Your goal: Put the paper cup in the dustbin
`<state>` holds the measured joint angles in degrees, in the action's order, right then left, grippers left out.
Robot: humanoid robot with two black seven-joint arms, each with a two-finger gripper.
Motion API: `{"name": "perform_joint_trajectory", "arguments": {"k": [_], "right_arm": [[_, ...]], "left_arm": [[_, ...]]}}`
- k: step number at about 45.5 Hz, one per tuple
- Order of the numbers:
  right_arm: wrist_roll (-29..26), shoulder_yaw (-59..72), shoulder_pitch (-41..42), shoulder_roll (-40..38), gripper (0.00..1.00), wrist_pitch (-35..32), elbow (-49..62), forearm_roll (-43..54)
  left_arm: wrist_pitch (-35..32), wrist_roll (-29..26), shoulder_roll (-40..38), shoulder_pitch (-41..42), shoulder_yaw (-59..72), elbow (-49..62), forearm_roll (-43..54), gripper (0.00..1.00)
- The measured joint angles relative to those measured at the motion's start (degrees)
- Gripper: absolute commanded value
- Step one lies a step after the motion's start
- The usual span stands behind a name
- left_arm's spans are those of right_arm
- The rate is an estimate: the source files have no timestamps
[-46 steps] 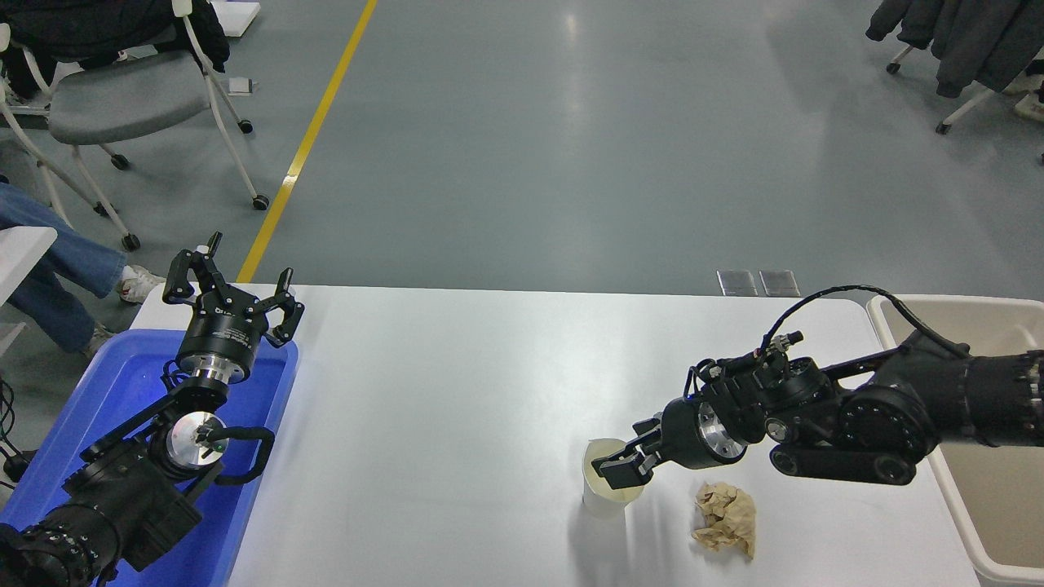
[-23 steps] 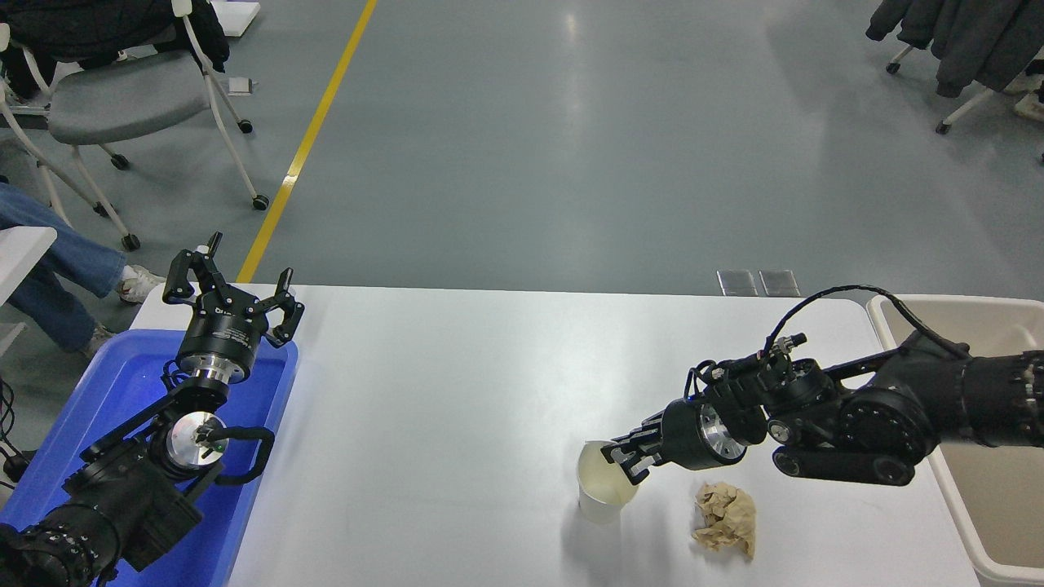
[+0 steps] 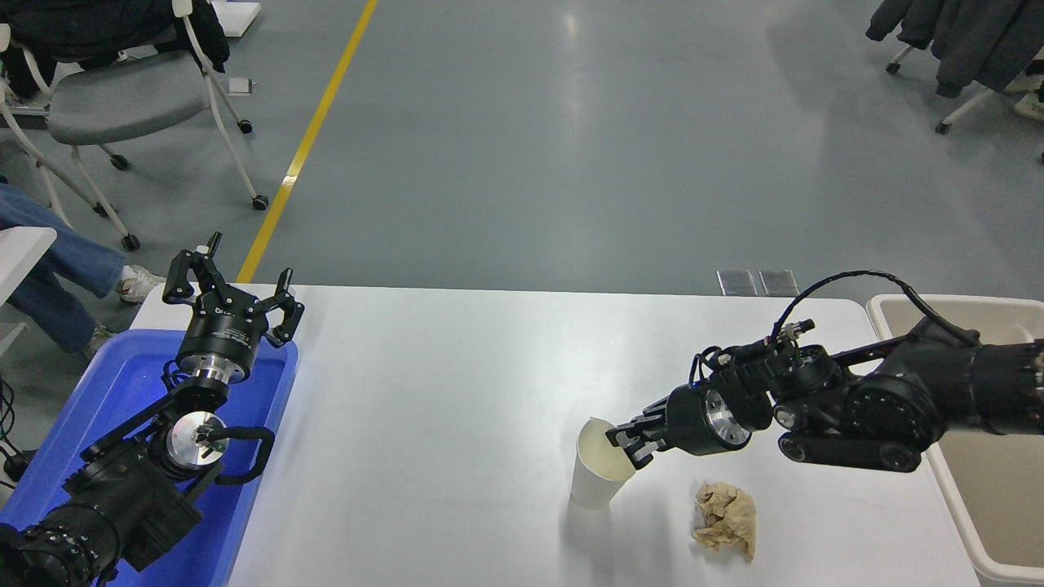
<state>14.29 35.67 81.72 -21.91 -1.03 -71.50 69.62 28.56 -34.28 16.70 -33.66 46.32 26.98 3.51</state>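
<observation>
The white paper cup (image 3: 595,477) with a cream inside hangs tilted just above the table, right of centre. My right gripper (image 3: 626,447) reaches in from the right and is shut on the cup's right rim. The beige dustbin (image 3: 991,497) stands at the table's right edge, behind and under my right arm. My left gripper (image 3: 232,289) is parked open at the lower left, over the blue tub.
A crumpled tan paper ball (image 3: 725,518) lies on the table just right of the cup. A bright blue plastic tub (image 3: 122,383) stands at the left edge. Chairs (image 3: 130,94) and a person's legs (image 3: 57,269) are beyond the table's far left.
My right gripper has closed on the cup's rim and lifted it, tilting the cup and carrying it slightly up. The left arm has not moved.
</observation>
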Motion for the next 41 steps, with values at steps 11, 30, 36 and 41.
{"name": "perform_joint_trajectory", "arguments": {"k": [11,30,36,41], "right_arm": [[0.10,0.28,9.31,-5.24,0.00,-4.99,-5.23,-3.86],[0.21,2.61,26.66,-10.49,0.00,-11.41,-11.44,-10.25],[0.28,2.88,29.82,-10.98,0.00,-12.46,-12.07,-11.54],[0.54,2.99,31.06,-11.20,0.00,-12.84,-12.27,-12.04]], "left_arm": [[0.00,0.00,0.00,0.00,0.00,0.00,0.01,1.00],[0.00,0.00,0.00,0.00,0.00,0.00,0.01,1.00],[0.00,0.00,0.00,0.00,0.00,0.00,0.01,1.00],[0.00,0.00,0.00,0.00,0.00,0.00,0.00,1.00]]}}
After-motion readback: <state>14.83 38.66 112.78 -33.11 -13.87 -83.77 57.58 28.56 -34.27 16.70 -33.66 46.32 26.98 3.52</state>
